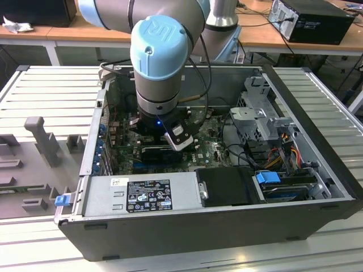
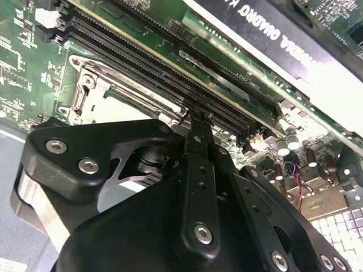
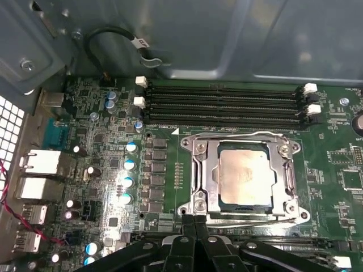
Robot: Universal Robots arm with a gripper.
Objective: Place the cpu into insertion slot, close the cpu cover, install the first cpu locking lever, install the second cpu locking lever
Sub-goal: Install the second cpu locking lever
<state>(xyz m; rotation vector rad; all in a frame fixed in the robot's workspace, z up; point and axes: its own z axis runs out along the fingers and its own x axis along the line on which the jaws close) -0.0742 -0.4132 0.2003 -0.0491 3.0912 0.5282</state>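
The cpu [image 3: 246, 173] lies in the insertion slot [image 3: 211, 175], the cpu cover [image 3: 207, 152] shut over it. The tool [image 3: 194, 222], fingers together, hovers just beside the cover's edge.

Matt beige-silver metal cpu [image 3: 245, 174], shiny metal cpu cover [image 3: 207, 175], matt black claw [image 3: 194, 222].

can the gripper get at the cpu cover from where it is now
Probably yes. In the first wrist view the gripper sits right at the edge of the cpu cover, which lies flat around the cpu with nothing over it. The memory slots lie on both sides of the cover.
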